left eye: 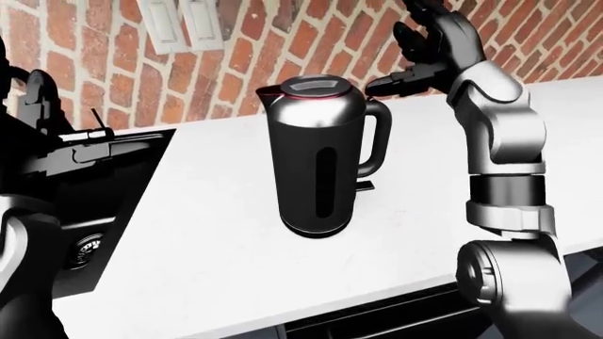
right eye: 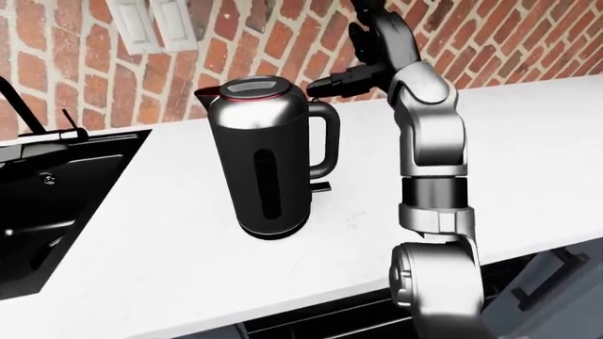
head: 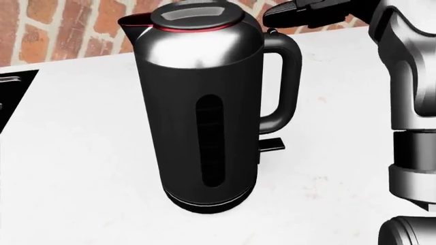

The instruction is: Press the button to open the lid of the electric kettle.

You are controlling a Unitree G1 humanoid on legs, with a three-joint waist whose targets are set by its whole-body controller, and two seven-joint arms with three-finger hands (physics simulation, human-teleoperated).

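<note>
A black and steel electric kettle (left eye: 320, 162) stands upright on the white counter (left eye: 217, 275), with its lid (left eye: 316, 86) down and its handle (left eye: 379, 138) on the right. My right hand (left eye: 407, 67) is raised at the kettle's upper right, fingers open. One fingertip (head: 272, 18) points left, just above the top of the handle (head: 286, 46) beside the lid rim. I cannot tell whether it touches. I cannot make out the button. My left arm (left eye: 23, 261) comes in at the left edge; its dark hand (left eye: 37, 116) hangs over the sink and its fingers are unclear.
A black sink (left eye: 104, 191) with a drain (left eye: 87, 251) and a faucet (right eye: 14, 106) lies left of the kettle. A brick wall with white sockets (left eye: 184, 25) runs along the top. A dark drawer front (right eye: 546, 282) sits below the counter edge.
</note>
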